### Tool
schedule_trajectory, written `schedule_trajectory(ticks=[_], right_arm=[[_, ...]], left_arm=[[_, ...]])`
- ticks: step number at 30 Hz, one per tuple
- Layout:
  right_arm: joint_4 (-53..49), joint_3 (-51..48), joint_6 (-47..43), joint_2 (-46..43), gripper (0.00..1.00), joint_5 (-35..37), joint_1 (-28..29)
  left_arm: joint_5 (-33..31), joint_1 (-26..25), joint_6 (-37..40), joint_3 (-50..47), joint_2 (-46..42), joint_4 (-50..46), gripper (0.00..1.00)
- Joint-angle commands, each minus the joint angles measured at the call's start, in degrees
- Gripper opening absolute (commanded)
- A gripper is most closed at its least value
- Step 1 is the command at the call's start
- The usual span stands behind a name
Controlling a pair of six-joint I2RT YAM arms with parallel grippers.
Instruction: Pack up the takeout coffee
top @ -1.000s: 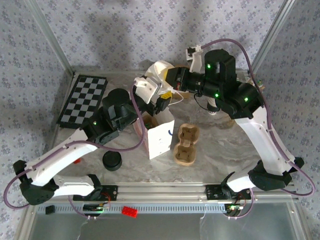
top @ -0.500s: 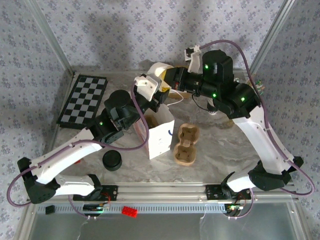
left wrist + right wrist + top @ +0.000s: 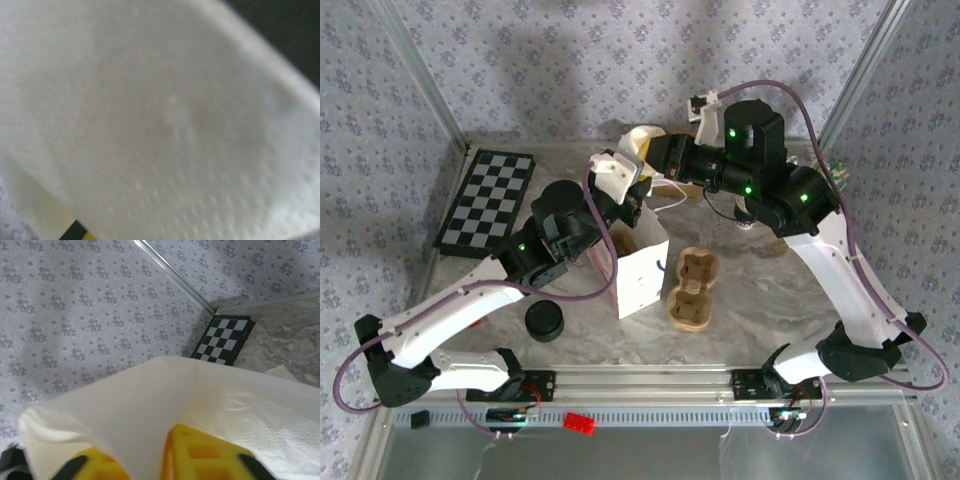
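The left fingers (image 3: 632, 192) are closed, it seems on the napkin (image 3: 160, 120), just above the bag (image 3: 645, 272), likely to drop it in. The napkin drapes over the right fingers (image 3: 197, 452); I cannot tell if they grip. I cannot tell where the coffee is.

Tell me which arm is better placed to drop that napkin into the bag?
Left, likely: the left gripper, shut, meets the napkin close to the bag; the right gripper sits farther back.
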Motion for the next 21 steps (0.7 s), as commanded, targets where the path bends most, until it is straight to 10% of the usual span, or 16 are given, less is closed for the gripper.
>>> schedule_trajectory(ticks=[1,21], right_arm=[[-2.1,3.7,-2.7,-1.2,0.26,-2.4,-1.2],[-2.1,-12.1,-3.1,-9.9,0.58,-13.2,-16.8]], left_arm=[[-3.6,0.8,-6.4,5.1,-1.4,-9.5,0.07],[-9.6,0.7,-42.8,22.9,1.8,-48.3,0.0]])
